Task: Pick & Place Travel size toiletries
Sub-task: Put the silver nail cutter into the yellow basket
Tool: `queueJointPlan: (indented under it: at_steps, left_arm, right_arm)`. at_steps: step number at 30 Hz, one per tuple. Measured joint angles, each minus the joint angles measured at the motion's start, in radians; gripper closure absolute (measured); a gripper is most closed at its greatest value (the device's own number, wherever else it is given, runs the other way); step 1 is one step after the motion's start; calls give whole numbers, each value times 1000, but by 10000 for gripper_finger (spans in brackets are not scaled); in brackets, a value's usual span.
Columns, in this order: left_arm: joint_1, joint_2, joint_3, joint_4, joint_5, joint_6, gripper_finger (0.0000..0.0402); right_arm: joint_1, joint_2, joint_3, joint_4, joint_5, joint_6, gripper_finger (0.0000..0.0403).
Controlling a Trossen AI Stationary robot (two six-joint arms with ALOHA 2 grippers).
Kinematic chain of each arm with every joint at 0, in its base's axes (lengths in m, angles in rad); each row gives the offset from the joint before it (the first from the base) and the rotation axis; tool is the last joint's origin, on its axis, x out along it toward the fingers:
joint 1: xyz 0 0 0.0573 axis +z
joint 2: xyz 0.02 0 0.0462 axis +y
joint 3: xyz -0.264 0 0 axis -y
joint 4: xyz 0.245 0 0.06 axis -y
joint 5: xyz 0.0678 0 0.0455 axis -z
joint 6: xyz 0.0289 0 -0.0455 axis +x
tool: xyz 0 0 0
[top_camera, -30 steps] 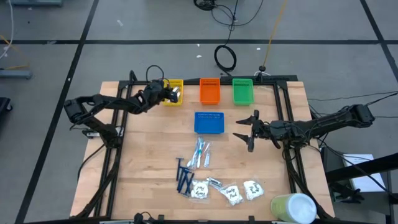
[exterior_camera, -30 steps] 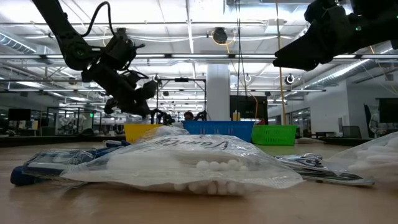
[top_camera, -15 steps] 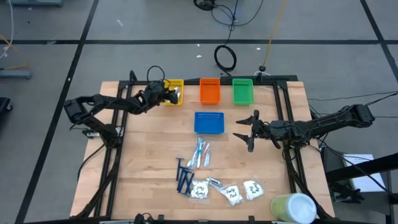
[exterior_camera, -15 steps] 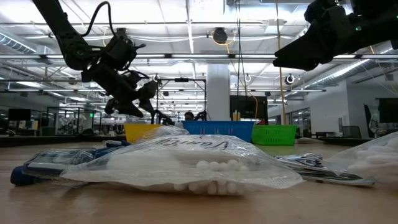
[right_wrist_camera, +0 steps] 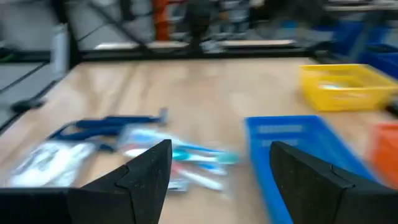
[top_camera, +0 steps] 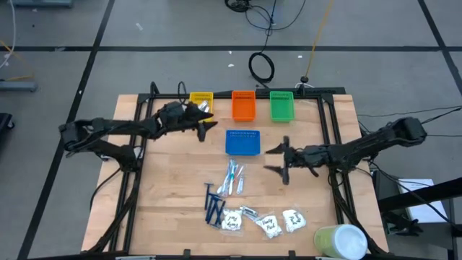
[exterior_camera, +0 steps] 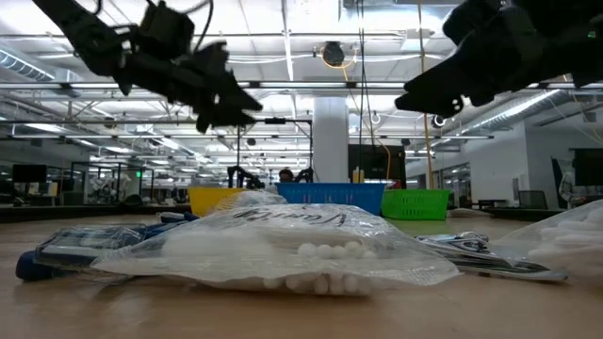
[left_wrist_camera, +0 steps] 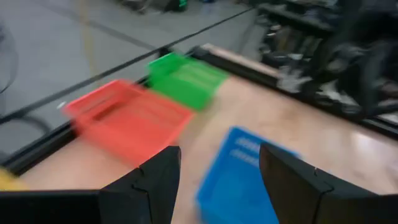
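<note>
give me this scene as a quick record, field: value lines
left tool: open, empty, above the table between the yellow tray and the blue tray
right tool: open, empty, right of the blue tray
orange tray: between the yellow and green tray, far edge
sticks: loose on the table, mid front
razors: left of the sachets
pale cylinder: front right corner
</note>
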Motion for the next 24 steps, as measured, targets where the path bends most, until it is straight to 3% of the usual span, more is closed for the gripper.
queueJointPlan:
  at_steps: [10, 17, 24]
  left_arm:
    - [-128, -91, 0, 20, -16, 71, 188]
    - [-140, -78, 0, -1, -16, 40, 188]
    - [-140, -78, 0, -6, -16, 25, 188]
  right_arm:
    - [51, 487, 332, -90, -185, -81, 147]
    - [47, 625, 515, -333, -223, -199, 147]
    - [12, 705, 543, -393, -219, -230, 147]
